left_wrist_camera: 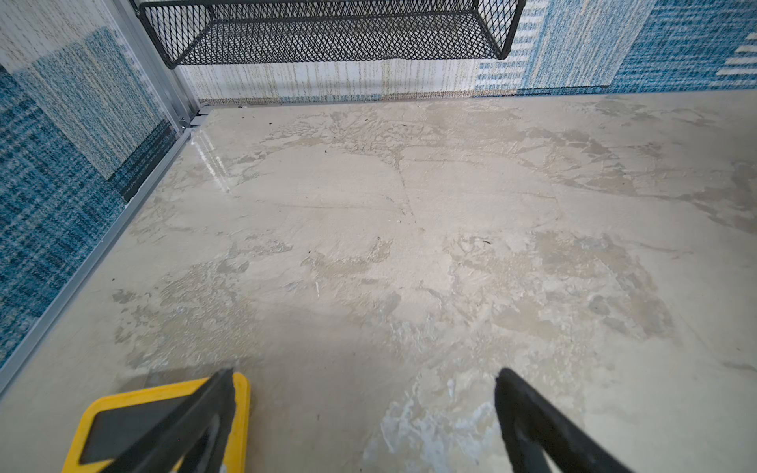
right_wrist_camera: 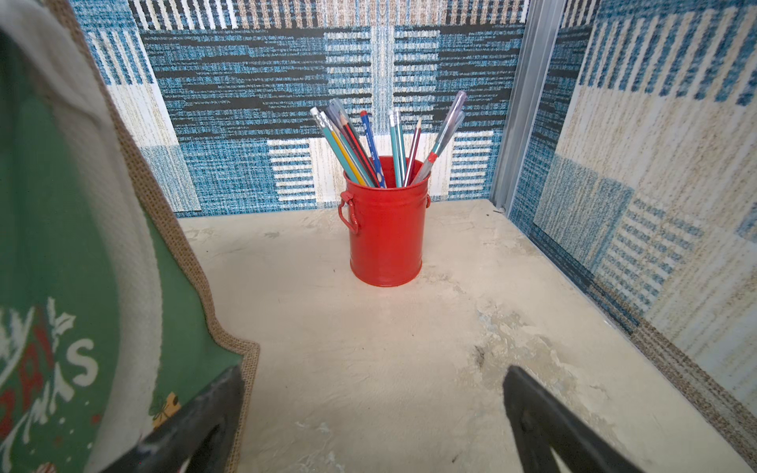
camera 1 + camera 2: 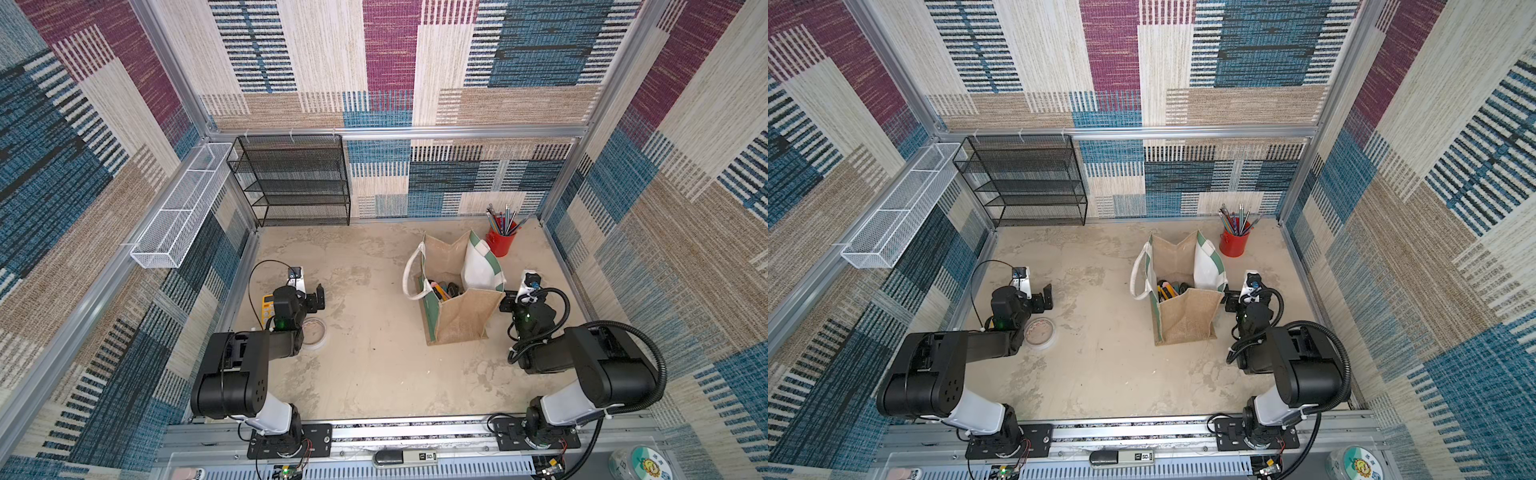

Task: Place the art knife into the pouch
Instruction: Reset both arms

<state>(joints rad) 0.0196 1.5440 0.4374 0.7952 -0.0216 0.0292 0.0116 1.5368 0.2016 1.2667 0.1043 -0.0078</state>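
Observation:
The pouch point(image 3: 465, 316) point(image 3: 1187, 316) is a tan jute tote with green-white trim, standing open right of the table's centre. Several items lie inside; a yellow-and-orange one looks like the art knife point(image 3: 441, 292) point(image 3: 1166, 290). My right gripper point(image 3: 508, 302) point(image 2: 375, 370) is open and empty, low beside the pouch's right side, one finger against its green printed panel point(image 2: 61, 245). My left gripper point(image 3: 314, 298) point(image 1: 364, 372) is open and empty over bare table at the left, far from the pouch.
A red pencil cup point(image 3: 501, 241) point(image 2: 387, 229) stands behind the pouch near the back right corner. A tape roll point(image 3: 314, 330) and a yellow-framed device point(image 1: 241, 409) lie by the left arm. A black mesh shelf point(image 3: 295, 178) and a white wire basket point(image 3: 183, 208) hang on the walls.

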